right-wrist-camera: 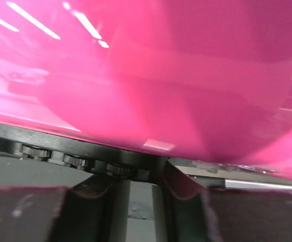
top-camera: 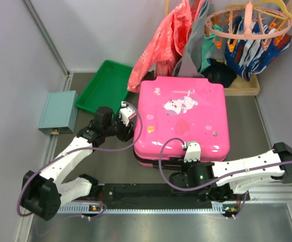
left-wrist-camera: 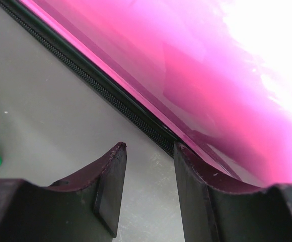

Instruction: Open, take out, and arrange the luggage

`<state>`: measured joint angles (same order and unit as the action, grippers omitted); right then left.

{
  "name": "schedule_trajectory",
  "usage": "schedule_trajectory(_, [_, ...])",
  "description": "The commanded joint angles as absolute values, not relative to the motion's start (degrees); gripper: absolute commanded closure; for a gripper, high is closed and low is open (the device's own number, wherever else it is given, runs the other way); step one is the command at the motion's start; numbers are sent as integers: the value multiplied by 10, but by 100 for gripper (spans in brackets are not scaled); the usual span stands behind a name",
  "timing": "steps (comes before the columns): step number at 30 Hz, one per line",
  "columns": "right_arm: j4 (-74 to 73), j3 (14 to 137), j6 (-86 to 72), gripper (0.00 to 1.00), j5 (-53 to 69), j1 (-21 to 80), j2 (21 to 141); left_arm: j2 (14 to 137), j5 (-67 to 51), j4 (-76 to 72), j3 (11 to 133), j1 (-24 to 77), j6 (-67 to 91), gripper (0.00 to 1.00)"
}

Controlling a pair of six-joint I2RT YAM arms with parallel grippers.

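Left hand (left-wrist-camera: 150,147), moderately open, sits beside the luggage (top-camera: 182,118); right hand (right-wrist-camera: 136,174), narrowly parted, at its near edge.

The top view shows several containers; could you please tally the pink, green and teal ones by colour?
Pink: 1, the luggage
Green: 1, the tray
Teal: 1, the box
Total: 3

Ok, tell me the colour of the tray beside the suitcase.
The tray is green, clearest in the top external view.
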<state>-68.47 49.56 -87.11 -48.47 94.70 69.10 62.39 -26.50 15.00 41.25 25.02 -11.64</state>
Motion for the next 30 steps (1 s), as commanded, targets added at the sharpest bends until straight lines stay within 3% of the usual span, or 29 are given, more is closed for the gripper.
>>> schedule_trajectory(1, [-553, 482, -826, 73, -562, 937, 646, 626, -402, 89, 410, 284, -76, 51])
schedule_trajectory(4, [-456, 461, -731, 63, -528, 909, 623, 625, -400, 89, 411, 285, -76, 51])
schedule_trajectory(6, [-428, 437, -724, 61, -517, 899, 606, 624, -399, 90, 412, 285, -76, 51])
schedule_trajectory(21, [-273, 284, -698, 67, -515, 895, 440, 631, -404, 83, 410, 286, -76, 51])
schedule_trajectory(25, [-307, 271, -753, 67, -521, 890, 439, 630, -405, 84, 410, 286, -76, 51])
schedule_trajectory(30, [-491, 309, -907, 68, -528, 891, 465, 632, -407, 86, 413, 286, -74, 51])
